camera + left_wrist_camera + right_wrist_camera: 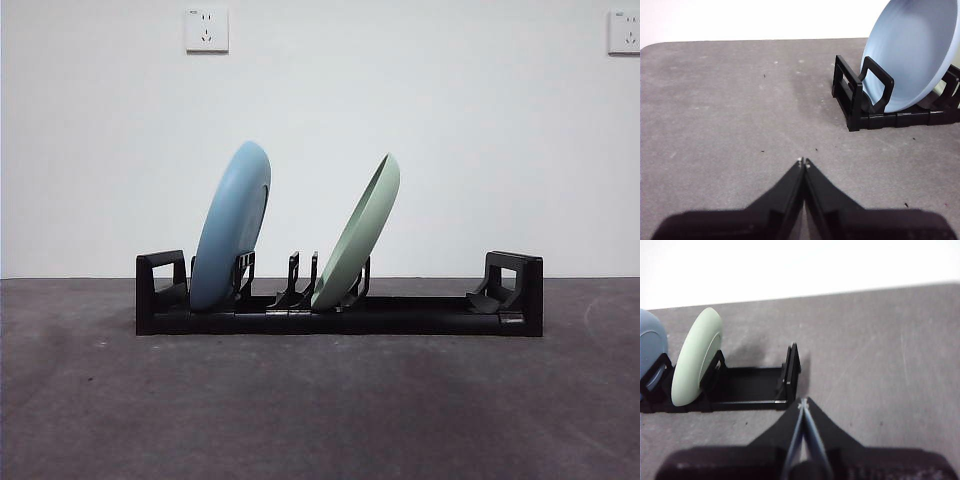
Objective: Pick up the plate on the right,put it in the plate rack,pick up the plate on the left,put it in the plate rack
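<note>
A: How is the left gripper?
B: Its jaws are pressed together, tips touching, with nothing between them. It hangs over bare table, apart from the rack's end handle.

A: And the right gripper?
B: The same: jaws closed tip to tip, empty. It hangs well short of the rack's other end handle, high above the table.

A: Where are the plates?
B: Both stand in the rack. In the front view the blue plate stands on edge near the rack's left handle, leaning right against a prong. The green plate is slotted near the rack's middle and also leans right, more steeply tilted.

A: Do the plates touch?
B: No, they are apart, with empty prongs between them. The rack's right stretch up to its handle holds no plate.

A: Anything behind the rack?
B: A white wall with two sockets.
</note>
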